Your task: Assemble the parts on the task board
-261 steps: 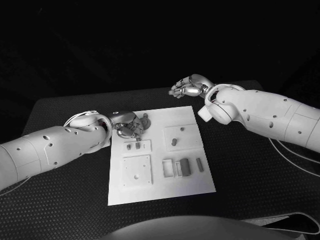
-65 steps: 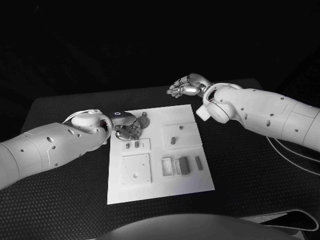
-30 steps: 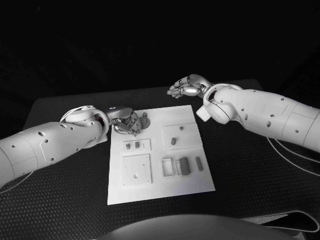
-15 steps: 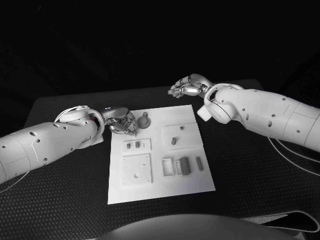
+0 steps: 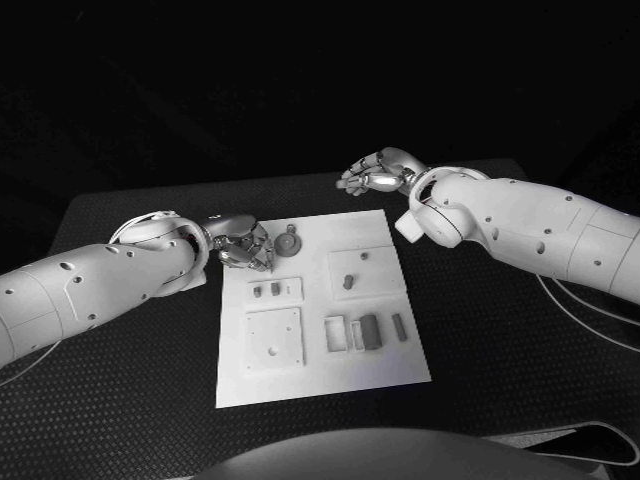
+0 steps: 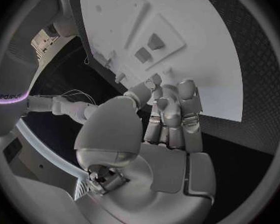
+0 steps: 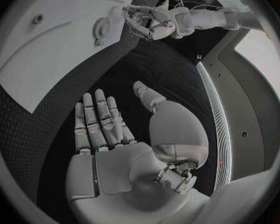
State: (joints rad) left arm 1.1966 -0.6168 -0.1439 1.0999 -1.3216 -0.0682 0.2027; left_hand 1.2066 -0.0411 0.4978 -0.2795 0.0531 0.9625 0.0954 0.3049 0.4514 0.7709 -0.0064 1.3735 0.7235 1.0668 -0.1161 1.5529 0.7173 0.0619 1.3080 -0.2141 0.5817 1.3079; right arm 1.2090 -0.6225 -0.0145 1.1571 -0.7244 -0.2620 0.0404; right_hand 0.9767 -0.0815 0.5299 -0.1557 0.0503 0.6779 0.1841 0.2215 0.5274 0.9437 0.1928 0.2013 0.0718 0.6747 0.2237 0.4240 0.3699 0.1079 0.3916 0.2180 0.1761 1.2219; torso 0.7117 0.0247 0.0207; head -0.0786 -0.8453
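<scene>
Grey toothed gear disc (image 5: 289,243) lies just beside my left hand (image 5: 241,246), fingers curled, empty as far as I can tell; right hand (image 5: 376,173) farther, spread.

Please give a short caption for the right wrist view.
Right hand open above the black table, beside the white task board.

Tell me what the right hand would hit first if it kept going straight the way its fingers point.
Probably the bare black table: in the right wrist view the right hand lies open, fingers aimed across dark mat toward the task board. The board's edge comes next. Its height above the table is unclear.
</scene>
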